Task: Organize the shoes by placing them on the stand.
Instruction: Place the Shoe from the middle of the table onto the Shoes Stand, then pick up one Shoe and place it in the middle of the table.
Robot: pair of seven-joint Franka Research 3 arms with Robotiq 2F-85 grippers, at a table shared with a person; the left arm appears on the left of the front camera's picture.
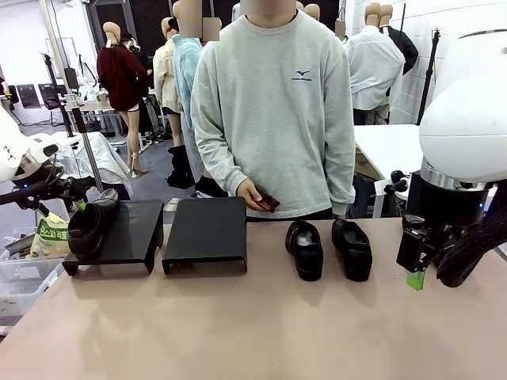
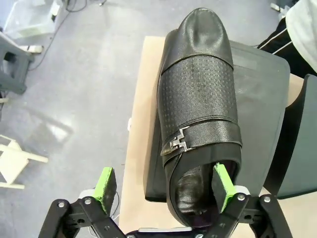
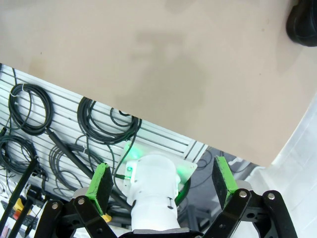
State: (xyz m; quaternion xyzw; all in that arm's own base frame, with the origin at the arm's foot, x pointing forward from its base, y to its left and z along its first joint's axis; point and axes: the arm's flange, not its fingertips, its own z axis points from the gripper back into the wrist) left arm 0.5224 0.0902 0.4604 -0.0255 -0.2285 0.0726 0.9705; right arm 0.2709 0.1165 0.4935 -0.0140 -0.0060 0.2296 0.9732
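Note:
One black shoe (image 2: 200, 99) with a metal buckle lies on the left black stand (image 2: 262, 99), toe pointing away from my left gripper (image 2: 166, 186). That gripper is open at the shoe's heel, one green pad (image 2: 223, 184) over the shoe's opening and the other out beyond its side. From the front, this shoe (image 1: 91, 223) sits at the left end of the left stand (image 1: 127, 233). A second stand (image 1: 204, 229) beside it is bare. Two more shoes (image 1: 305, 249) (image 1: 352, 249) stand side by side on the table. My right gripper (image 1: 415, 273) hangs open near the table's right edge, its open jaws (image 3: 161, 181) holding nothing.
A person in a grey sweatshirt stands at the far side, one hand (image 1: 252, 192) holding a small dark object behind the second stand. Cables (image 3: 59, 134) lie on the floor past the table's edge (image 3: 163, 131). A clear bin (image 1: 20, 277) sits left of the table.

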